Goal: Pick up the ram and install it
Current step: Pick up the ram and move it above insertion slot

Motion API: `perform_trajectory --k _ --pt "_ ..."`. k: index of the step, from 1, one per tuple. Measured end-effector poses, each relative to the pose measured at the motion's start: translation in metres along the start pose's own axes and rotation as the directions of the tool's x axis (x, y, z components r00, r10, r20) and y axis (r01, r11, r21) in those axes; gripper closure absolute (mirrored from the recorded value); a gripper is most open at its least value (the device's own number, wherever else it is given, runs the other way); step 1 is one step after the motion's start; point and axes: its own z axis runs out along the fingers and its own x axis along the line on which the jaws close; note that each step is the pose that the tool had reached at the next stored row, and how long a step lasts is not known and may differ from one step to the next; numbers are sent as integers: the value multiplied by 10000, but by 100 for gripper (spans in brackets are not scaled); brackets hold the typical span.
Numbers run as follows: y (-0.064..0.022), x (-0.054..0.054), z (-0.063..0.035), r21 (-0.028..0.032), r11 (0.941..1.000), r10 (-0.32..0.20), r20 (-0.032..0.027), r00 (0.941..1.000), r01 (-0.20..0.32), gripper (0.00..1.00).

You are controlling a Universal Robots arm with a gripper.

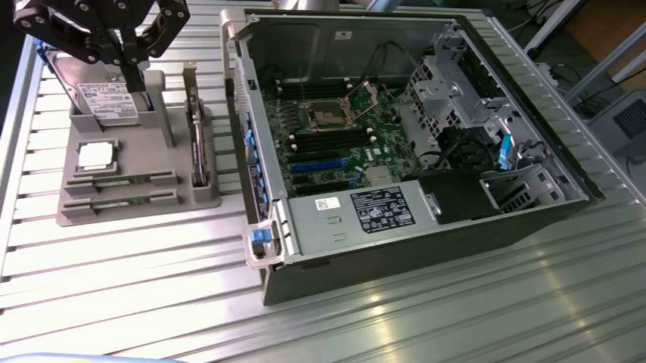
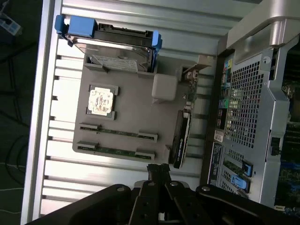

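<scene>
- Pincer (image 2: 158,168): black fingers pressed together, holding nothing; it hangs above the tray (image 2: 136,112), apart from it.
- Ram (image 1: 121,182): green stick lying flat in a tray slot, at the tray end opposite the drive (image 1: 101,94). A twin stick (image 1: 121,203) lies parallel, just beside it, nearer the tray's edge.
- CPU (image 1: 96,155): seated in a tray recess between ram and drive.
- Drive: stands upright in the tray.
- Card (image 1: 199,144): stands on edge along the tray side nearest the case (image 1: 424,261).
- Case: open, beside the tray on the slatted tabletop (image 1: 151,287).
</scene>
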Motion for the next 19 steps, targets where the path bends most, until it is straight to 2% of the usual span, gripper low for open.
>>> perform_trajectory --k 3,6,19 --pt "0 0 0 -12 9990 -448 -9 9990 448 90" --pt "-1 0 0 -18 9978 -666 -13 9978 666 90" --pt "-2 0 0 -18 9917 -1289 -29 9917 1289 90"
